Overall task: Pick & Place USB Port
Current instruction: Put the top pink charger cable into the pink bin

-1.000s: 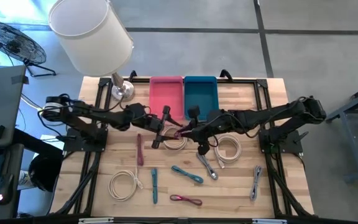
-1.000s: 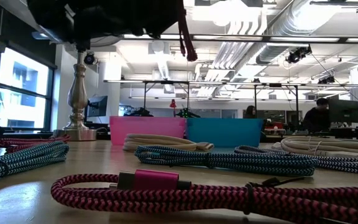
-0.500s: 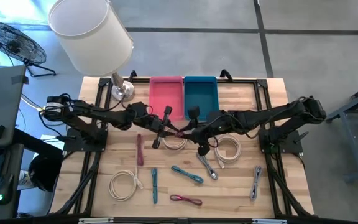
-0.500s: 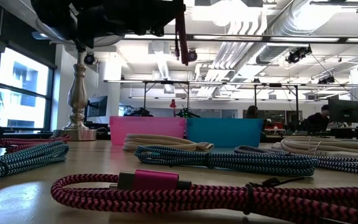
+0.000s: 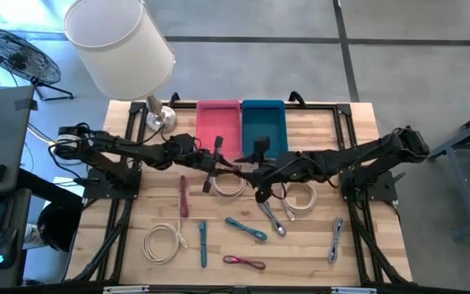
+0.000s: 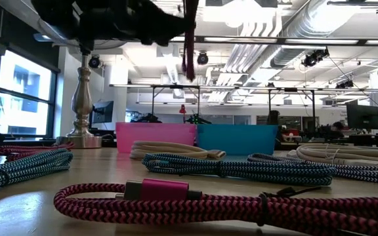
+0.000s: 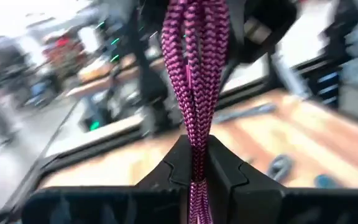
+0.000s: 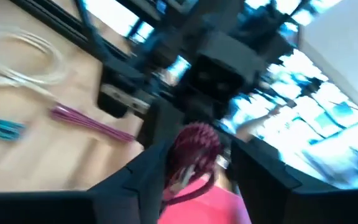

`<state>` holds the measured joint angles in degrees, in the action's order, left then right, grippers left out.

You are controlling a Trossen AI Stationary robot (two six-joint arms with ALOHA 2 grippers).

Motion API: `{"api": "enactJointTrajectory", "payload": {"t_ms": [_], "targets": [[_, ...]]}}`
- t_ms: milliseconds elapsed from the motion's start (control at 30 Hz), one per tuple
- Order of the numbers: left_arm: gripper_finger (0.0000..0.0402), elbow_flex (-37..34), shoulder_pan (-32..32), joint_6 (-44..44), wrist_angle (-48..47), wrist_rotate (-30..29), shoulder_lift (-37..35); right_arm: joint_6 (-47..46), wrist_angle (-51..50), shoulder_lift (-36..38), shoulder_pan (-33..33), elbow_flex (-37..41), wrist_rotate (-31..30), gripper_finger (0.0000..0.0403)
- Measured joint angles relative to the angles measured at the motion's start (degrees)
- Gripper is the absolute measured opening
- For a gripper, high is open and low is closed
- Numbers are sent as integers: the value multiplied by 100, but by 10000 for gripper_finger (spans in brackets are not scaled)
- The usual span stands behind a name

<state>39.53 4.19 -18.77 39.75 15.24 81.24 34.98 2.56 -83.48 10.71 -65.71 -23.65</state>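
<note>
A bundled magenta braided USB cable hangs in the air over the table's middle, in front of the pink bin and the blue bin. My left gripper reaches in from the table's left and is shut on it. My right gripper faces it from the right with its fingers open. The cable's looped end stands between those open fingers. In the low view the cable hangs straight down from the dark grippers at the top. My left gripper pinches the bundle's several strands between its two fingers, coming roughly level from the table's left. The cable runs on forward past the fingertips and is lifted clear of the table. My right gripper's fingers flank the looped end; I cannot tell whether they touch it.
Below lie loose cables: white coils, magenta ones, teal ones, grey ones. A lamp stands at the far left corner.
The magenta cable has shifted a little toward the left gripper; in the low view it slanted before and now hangs straight down. My right gripper has risen slightly and shifted a little toward the table's far side.
</note>
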Motion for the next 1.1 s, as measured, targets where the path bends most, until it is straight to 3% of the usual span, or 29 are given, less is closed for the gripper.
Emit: {"api": "enactJointTrajectory", "payload": {"t_ms": [200,300,367,433,600,700,933,1100], "targets": [[14,-11,-5,-1390,-1882,-2235,-1079,31,45,72,141,-9,-1738,204],[22,-11,174,-1827,-2640,-3346,-1666,109,-97,72,152,-9,-2175,208],[26,-11,431,-1989,-3100,-3683,-1967,109,-149,72,157,-9,-2324,208],[19,-11,810,-2236,-3564,-3492,-2172,109,-169,72,157,-9,-2529,206],[12,-10,1817,-2597,-3955,-1795,-2125,109,-174,70,90,-9,-2703,205],[12,-10,2174,-3058,-3985,-1220,-1849,98,-168,67,61,-9,-2644,204],[12,-11,2469,-4159,-3969,-956,-1052,-43,-161,65,43,-9,-2615,205],[51,-11,2468,-3707,-3724,-1006,-674,-164,-165,63,43,-9,-2613,205]]}}
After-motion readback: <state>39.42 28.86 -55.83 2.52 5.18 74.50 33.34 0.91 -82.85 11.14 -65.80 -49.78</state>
